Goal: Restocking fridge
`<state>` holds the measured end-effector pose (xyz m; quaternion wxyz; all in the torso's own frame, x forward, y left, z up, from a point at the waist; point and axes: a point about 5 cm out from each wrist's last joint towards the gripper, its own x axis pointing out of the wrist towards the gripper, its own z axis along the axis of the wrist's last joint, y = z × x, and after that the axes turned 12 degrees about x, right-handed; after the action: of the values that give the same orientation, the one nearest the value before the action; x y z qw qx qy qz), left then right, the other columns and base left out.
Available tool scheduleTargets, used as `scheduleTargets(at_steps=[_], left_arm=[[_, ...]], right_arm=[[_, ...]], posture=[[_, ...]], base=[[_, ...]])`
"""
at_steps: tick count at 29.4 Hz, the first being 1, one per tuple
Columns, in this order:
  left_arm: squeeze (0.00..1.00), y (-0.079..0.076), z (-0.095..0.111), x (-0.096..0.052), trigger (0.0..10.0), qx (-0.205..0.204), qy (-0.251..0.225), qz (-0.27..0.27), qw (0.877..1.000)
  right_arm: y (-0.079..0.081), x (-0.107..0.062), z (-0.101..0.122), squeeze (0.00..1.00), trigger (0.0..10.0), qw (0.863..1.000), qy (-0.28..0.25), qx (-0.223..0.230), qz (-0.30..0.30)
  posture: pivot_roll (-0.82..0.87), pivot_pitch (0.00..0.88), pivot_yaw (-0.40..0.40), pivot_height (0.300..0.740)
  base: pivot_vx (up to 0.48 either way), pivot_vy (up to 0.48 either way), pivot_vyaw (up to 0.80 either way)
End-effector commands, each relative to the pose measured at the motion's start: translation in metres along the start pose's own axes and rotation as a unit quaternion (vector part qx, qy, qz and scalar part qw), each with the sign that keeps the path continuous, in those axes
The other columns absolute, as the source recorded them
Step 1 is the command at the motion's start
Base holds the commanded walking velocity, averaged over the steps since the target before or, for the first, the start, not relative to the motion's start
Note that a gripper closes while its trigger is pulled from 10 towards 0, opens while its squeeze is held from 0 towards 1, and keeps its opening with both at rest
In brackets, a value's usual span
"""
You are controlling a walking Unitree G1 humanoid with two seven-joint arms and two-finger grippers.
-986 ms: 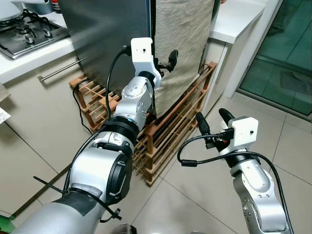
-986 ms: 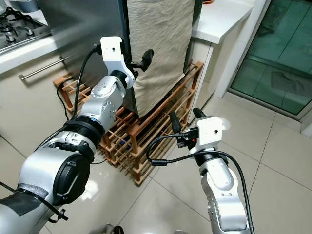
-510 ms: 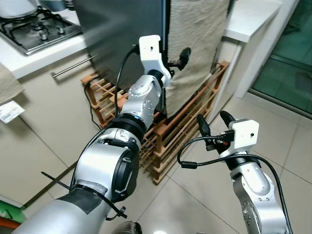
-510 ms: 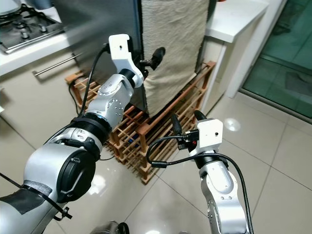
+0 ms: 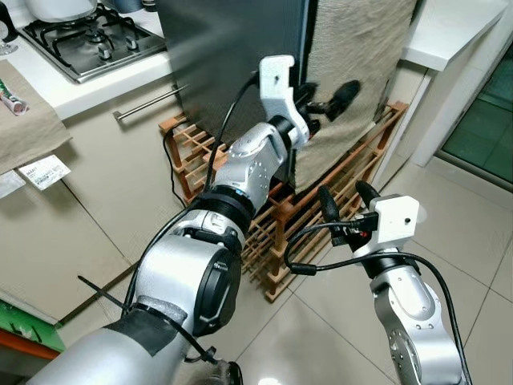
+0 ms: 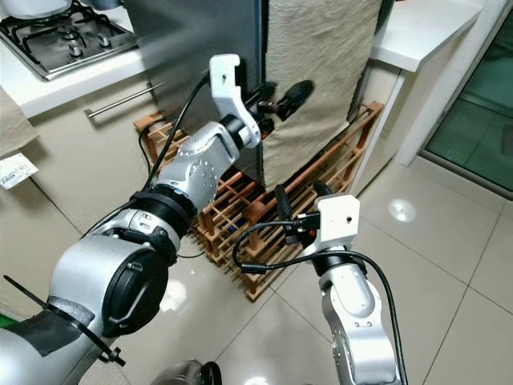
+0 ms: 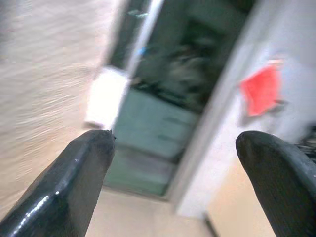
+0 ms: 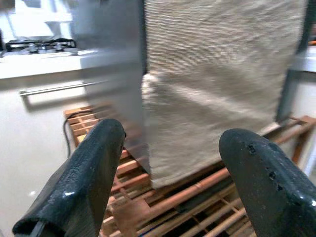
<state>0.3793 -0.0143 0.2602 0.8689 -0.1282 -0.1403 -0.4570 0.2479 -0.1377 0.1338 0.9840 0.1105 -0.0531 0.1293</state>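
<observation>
Fridge (image 5: 224, 56) just beyond left pincer (image 5: 325, 103)

upper centre, the fridge (image 5: 224, 56) is dark grey steel; a beige woven cloth (image 5: 357, 48) with a fine ribbed texture hangs on it. below stands a reddish-brown wooden rack (image 5: 313, 204). upper left, a white counter (image 5: 88, 88) carries a silver and black hob (image 5: 88, 40). pale beige glossy floor tiles (image 5: 473, 241) lie at right. both arms are silver with white camera housings and black fingers.
</observation>
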Motion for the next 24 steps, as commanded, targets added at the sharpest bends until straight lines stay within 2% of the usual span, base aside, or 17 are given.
scheduleTargets(at_steps=[1, 3, 4, 5, 6, 7, 8, 9, 10, 11, 13, 15, 16, 17, 18, 22, 24], left_arm=[[0.0, -0.111, -0.018, 0.044, 10.0, -0.104, -0.034, -0.147, 0.983], [0.0, -0.105, -0.015, 0.042, 10.0, -0.09, -0.039, -0.144, 0.985], [0.0, -0.092, -0.013, 0.037, 10.0, -0.079, -0.041, -0.122, 0.989], [0.0, -0.092, -0.013, 0.037, 10.0, -0.079, -0.041, -0.122, 0.989], [0.0, -0.07, -0.01, 0.026, 10.0, -0.064, -0.045, -0.082, 0.994], [0.0, -0.07, -0.01, 0.026, 10.0, -0.064, -0.045, -0.082, 0.994], [0.0, -0.046, -0.004, 0.009, 10.0, -0.039, -0.052, -0.039, 0.997], [0.0, -0.031, 0.0, -0.01, 10.0, -0.002, -0.055, -0.006, 0.998], [0.0, -0.031, 0.0, -0.01, 10.0, -0.002, -0.055, -0.006, 0.998], [0.0, -0.019, -0.001, -0.029, 10.0, 0.03, -0.048, 0.028, 0.998], [0.0, -0.019, -0.001, -0.029, 10.0, 0.03, -0.048, 0.028, 0.998], [0.0, -0.007, -0.007, -0.053, 10.0, 0.067, -0.031, 0.069, 0.995], [0.0, -0.007, -0.007, -0.053, 10.0, 0.067, -0.031, 0.069, 0.995], [0.0, 0.008, -0.013, -0.076, 10.0, 0.08, -0.013, 0.13, 0.988], [0.0, 0.013, -0.014, -0.085, 10.0, 0.093, -0.005, 0.16, 0.983], [0.0, 0.025, -0.015, -0.105, 10.0, 0.147, 0.02, 0.234, 0.961], [0.0, 0.03, -0.018, -0.116, 10.0, 0.136, 0.037, 0.266, 0.954]], right_arm=[[0.0, 0.001, 0.003, 0.0, 10.0, 1.0, -0.002, -0.002, 0.001], [-0.001, 0.002, 0.003, 0.0, 10.0, 1.0, -0.003, -0.004, -0.002], [-0.003, 0.002, 0.005, 0.0, 10.0, 1.0, -0.007, -0.006, -0.008], [-0.003, 0.002, 0.005, 0.0, 10.0, 1.0, -0.007, -0.006, -0.008], [-0.006, 0.002, 0.008, 0.0, 10.0, 1.0, -0.015, -0.008, -0.017], [-0.006, 0.002, 0.008, 0.0, 10.0, 1.0, -0.015, -0.008, -0.017], [-0.009, 0.002, 0.012, 0.0, 10.0, 0.999, -0.026, -0.008, -0.026], [-0.013, 0.0, 0.016, 0.0, 10.0, 0.998, -0.04, -0.012, -0.044], [-0.013, 0.0, 0.016, 0.0, 10.0, 0.998, -0.04, -0.012, -0.044], [-0.017, -0.001, 0.02, 0.0, 10.0, 0.996, -0.053, -0.016, -0.063], [-0.017, -0.001, 0.02, 0.0, 10.0, 0.996, -0.053, -0.016, -0.063], [-0.022, -0.003, 0.024, 0.0, 10.0, 0.994, -0.068, -0.025, -0.081], [-0.022, -0.003, 0.024, 0.0, 10.0, 0.994, -0.068, -0.025, -0.081], [-0.027, -0.005, 0.028, 0.0, 10.0, 0.991, -0.082, -0.037, -0.1], [-0.029, -0.007, 0.029, 0.0, 10.0, 0.99, -0.088, -0.042, -0.106], [-0.036, -0.01, 0.036, 0.0, 10.0, 0.985, -0.107, -0.046, -0.126], [-0.04, -0.01, 0.043, 0.0, 10.0, 0.983, -0.118, -0.056, -0.132]], posture=[[-0.23, 0.048, 0.093, 0.74], [-0.23, 0.045, 0.092, 0.74], [-0.23, 0.044, 0.092, 0.74], [-0.23, 0.044, 0.092, 0.74], [-0.23, 0.041, 0.089, 0.74], [-0.23, 0.041, 0.089, 0.74], [-0.22, 0.04, 0.088, 0.74], [-0.22, 0.039, 0.086, 0.74], [-0.22, 0.039, 0.086, 0.74], [-0.2, 0.034, 0.078, 0.74], [-0.2, 0.034, 0.078, 0.74], [-0.19, 0.035, 0.072, 0.74], [-0.19, 0.035, 0.072, 0.74], [-0.18, 0.031, 0.07, 0.74], [-0.18, 0.029, 0.07, 0.74], [-0.19, 0.019, 0.064, 0.74], [-0.2, 0.015, 0.065, 0.74]], base=[[0.0, 0.0, 0.0], [0.0, 0.0, 0.0], [0.0, 0.0, 0.0], [0.0, 0.0, 0.0], [0.0, 0.0, 0.0], [0.0, 0.0, 0.0], [0.0, 0.0, 0.0], [0.0, 0.0, 0.0], [0.0, 0.0, 0.0], [0.0, 0.0, 0.0], [0.0, 0.0, 0.0], [0.0, 0.0, 0.0], [0.0, 0.0, 0.0], [0.0, 0.0, 0.0], [0.0, 0.0, 0.0], [0.0, 0.0, 0.0], [0.0, 0.0, 0.0]])
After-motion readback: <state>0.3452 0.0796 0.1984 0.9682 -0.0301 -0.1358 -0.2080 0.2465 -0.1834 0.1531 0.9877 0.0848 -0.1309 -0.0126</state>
